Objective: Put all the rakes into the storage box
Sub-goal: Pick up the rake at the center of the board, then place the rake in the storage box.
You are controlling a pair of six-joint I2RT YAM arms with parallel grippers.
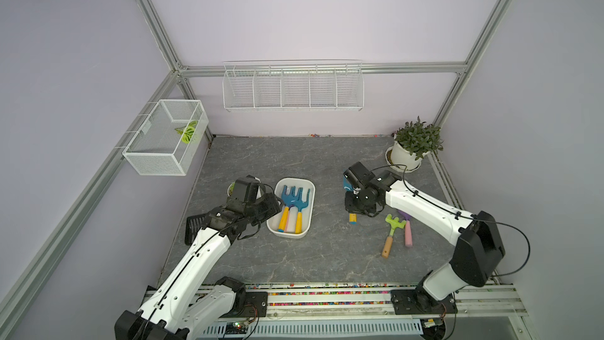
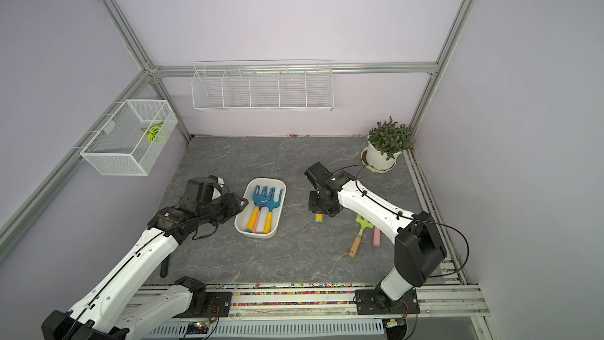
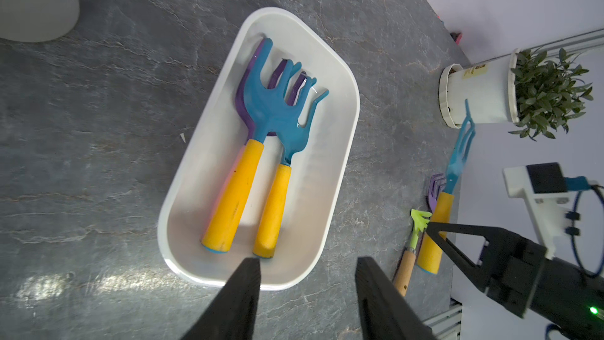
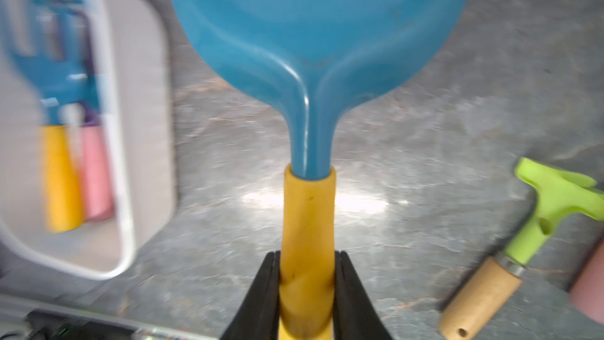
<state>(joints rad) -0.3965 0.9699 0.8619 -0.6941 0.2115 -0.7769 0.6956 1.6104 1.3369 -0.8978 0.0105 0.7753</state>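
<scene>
Left tool (image 3: 309, 261): jaws parted, nothing between them. It hangs just over the handle end of the storage box (image 3: 202, 158).

Storage box: it already carries two stowed rakes (image 3: 271, 109), blue heads and yellow handles, lying side by side.

Right tool (image 4: 307, 255): clenched on the yellow handle of the rake (image 4: 310, 44), well to the right of the storage box. The rake appears clear of the surface (image 1: 327, 256).

Further right of the box, a green rake (image 1: 394, 224) and a pink-handled rake (image 1: 408, 233) lie loose.

Risks, as judged:
- The box is crowded and barely one rake long, so a skewed drop could leave the head on the rim or ride up on the pile.
- The grip sits low on the handle, so the heavy head may swing or twist in the jaws during transfer.
- The left tool stands at the box's end, so the arms could clash there.

View differences:
- Every view shows some of a purple rake (image 3: 242, 93) beneath the stowed pair, but the left wrist view alone shows the held rake at full length.
- In both top views the right wrist hides most of that head; the handle butt (image 1: 353, 218) shows.
- Only the right wrist view shows the jaws pressed against the handle.
</scene>
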